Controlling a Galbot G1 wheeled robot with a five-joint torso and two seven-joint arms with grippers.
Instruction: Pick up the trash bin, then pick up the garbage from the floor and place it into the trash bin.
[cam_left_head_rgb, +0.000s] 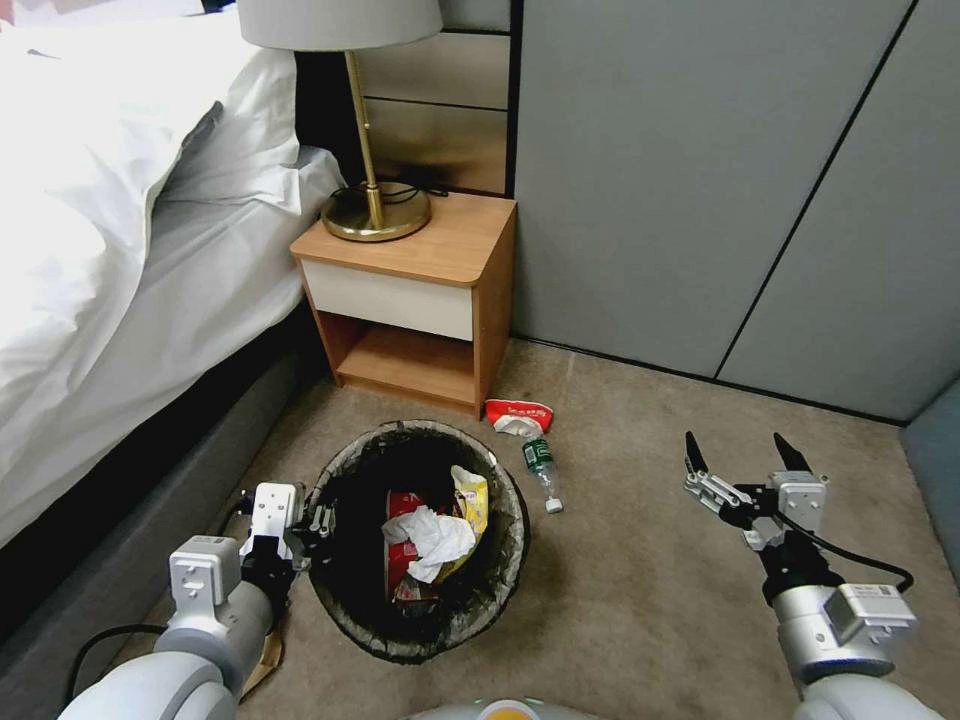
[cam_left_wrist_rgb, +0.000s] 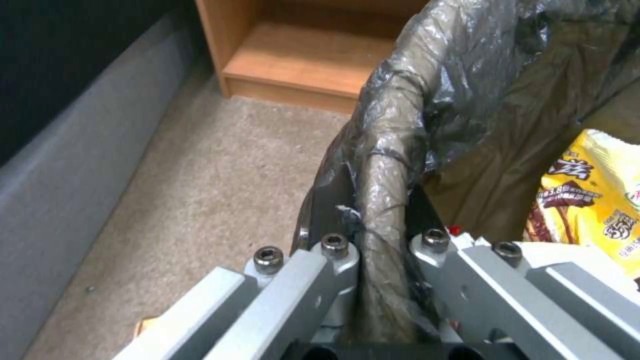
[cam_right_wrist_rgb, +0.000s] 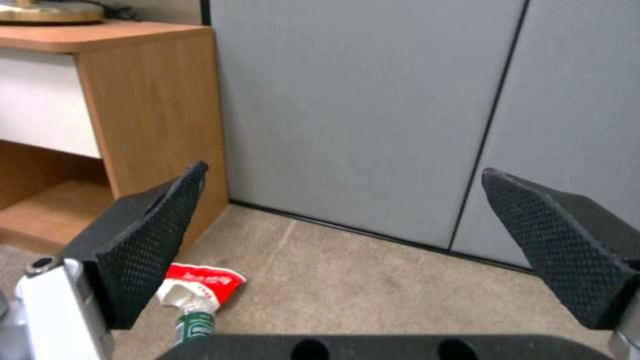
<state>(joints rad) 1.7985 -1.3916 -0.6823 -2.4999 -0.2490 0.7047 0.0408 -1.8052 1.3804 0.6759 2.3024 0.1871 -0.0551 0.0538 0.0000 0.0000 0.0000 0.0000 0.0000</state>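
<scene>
Left gripper (cam_left_head_rgb: 322, 520) pinching the bin's rim; right gripper (cam_left_head_rgb: 742, 455) spread wide and empty.

Just in front of the wooden bedside table (cam_left_head_rgb: 420, 290), the small round trash bin lined with a dark crinkled plastic bag (cam_left_head_rgb: 505, 560) is held up off the carpet, the left gripper's fingers clamped on its bagged rim on the side away from the litter. Inside lie a white crumpled tissue (cam_left_head_rgb: 432, 540), a yellow snack wrapper (cam_left_head_rgb: 472, 500) and a red packet (cam_left_head_rgb: 402, 502). To the right of bin and table foot, a red crumpled packet (cam_left_head_rgb: 518, 410) and a small clear plastic bottle with green label (cam_left_head_rgb: 541, 468) wait. That thin rim hold could slip on the slick bag, tipping the bin and spilling it.
</scene>
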